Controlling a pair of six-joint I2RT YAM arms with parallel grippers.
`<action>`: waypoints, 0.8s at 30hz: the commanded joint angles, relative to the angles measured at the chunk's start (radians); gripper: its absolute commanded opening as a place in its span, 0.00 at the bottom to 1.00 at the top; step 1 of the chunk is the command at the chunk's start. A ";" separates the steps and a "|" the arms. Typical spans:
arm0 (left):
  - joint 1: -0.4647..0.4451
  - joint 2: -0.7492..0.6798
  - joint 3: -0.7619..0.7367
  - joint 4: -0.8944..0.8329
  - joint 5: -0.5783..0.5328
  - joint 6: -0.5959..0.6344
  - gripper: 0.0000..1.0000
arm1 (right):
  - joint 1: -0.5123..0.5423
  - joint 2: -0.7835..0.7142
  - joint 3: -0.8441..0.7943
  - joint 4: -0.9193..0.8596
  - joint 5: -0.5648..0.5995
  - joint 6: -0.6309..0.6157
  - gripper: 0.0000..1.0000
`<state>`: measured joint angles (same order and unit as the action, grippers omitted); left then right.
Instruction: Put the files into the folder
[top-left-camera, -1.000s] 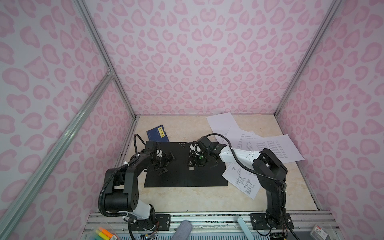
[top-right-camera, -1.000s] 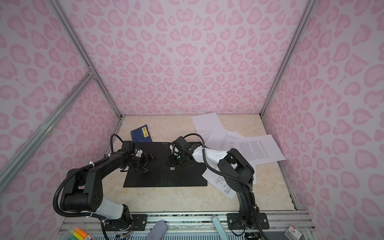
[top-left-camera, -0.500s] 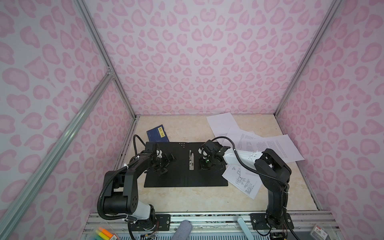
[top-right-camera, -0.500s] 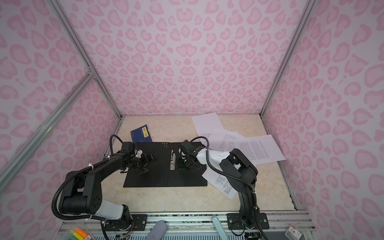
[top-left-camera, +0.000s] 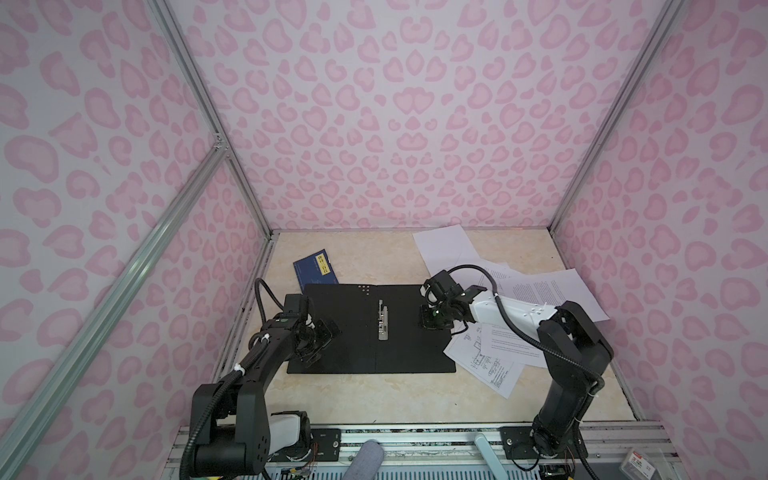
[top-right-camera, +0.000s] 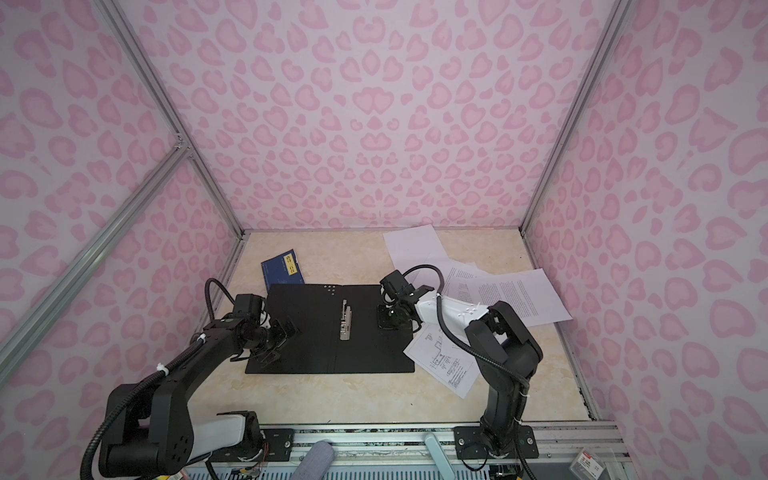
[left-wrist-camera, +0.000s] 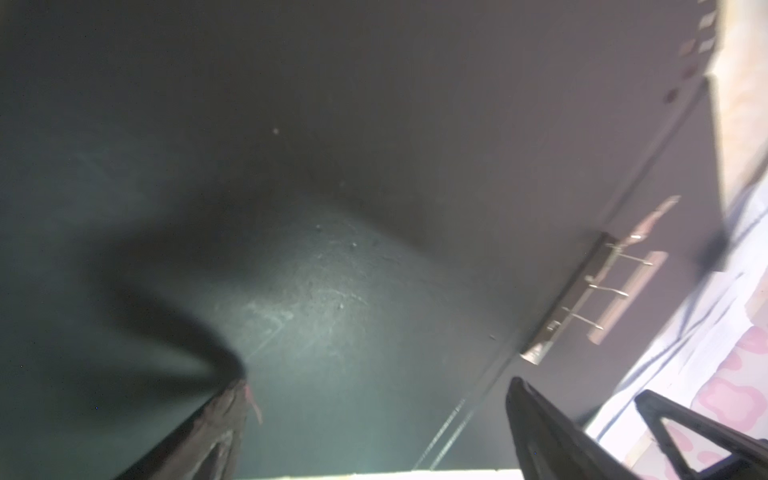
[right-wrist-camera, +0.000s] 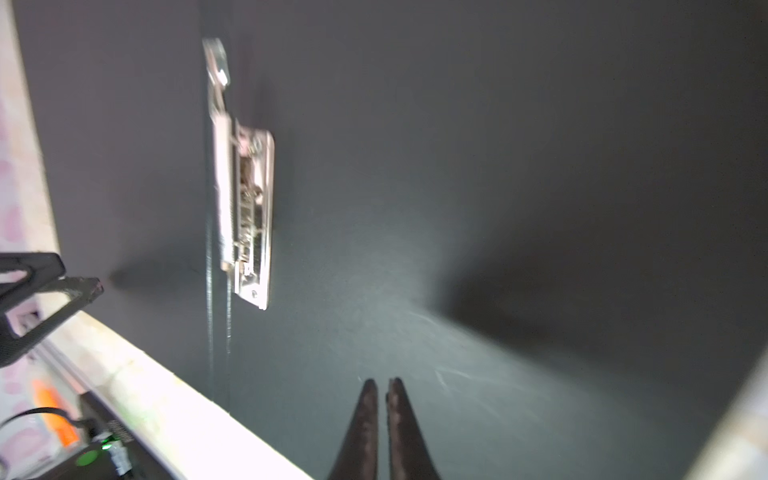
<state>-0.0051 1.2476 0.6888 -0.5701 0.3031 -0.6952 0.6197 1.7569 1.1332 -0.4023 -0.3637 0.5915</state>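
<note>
Folder (top-left-camera: 353, 357) lay open flat on the tabletop (top-left-camera: 374, 399), black inside up, clip (top-left-camera: 382, 320) on the spine.

Change over the last second: the right gripper (top-left-camera: 433, 322) had been parked on the clip, hiding it. It backed off sideways and ended over the outer part of the right flap, leaving the clip fully exposed. In the right wrist view its fingers (right-wrist-camera: 368, 415) were pinched almost together with only a slit between them and nothing in it, so it came away empty.

Left gripper (top-left-camera: 320, 345): still open, but it shifted a little toward the front-left. It was spread wide and low on the left flap. One fingertip looked to be touching the flap, probably pinning it, but contact wasn't clear.

Clip state: in the left wrist view the bar looked lifted off its base, with wire prongs showing. My read was that the clip had been opened. The frame was blurred, so that's unconfirmed.

Files (top-left-camera: 540, 291) were all outside the folder. The loose sheets were spread on the tabletop to its right. The nearest ones lay just beside the right edge, partly under the right arm, and one lay further back. None lay on the black surface. The booklet (top-left-camera: 313, 268) sat at the folder's back-left corner and wasn't part of the job.

Meaning for the task:
- Folder prep looked finished, but no filing was done yet.
- The likely next step was the first sheet pickup, and the right gripper was the closer one.
- It would need to reopen before the pickup.
- Risk: the sheets lay flat and overlapped, so they'd be hard to pinch and two might lift together.
</note>
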 joint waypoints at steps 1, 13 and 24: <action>-0.056 -0.038 0.111 -0.092 -0.038 0.047 0.98 | -0.105 -0.099 -0.069 -0.026 0.015 -0.016 0.23; -0.624 0.319 0.539 -0.095 -0.055 0.083 0.98 | -0.740 -0.277 -0.269 -0.023 0.196 -0.050 0.70; -0.837 0.763 0.881 -0.087 0.191 0.184 0.97 | -0.783 -0.176 -0.307 0.086 0.111 -0.082 0.68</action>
<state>-0.8246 1.9564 1.5307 -0.6491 0.4000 -0.5667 -0.1638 1.5768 0.8501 -0.3538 -0.2169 0.5201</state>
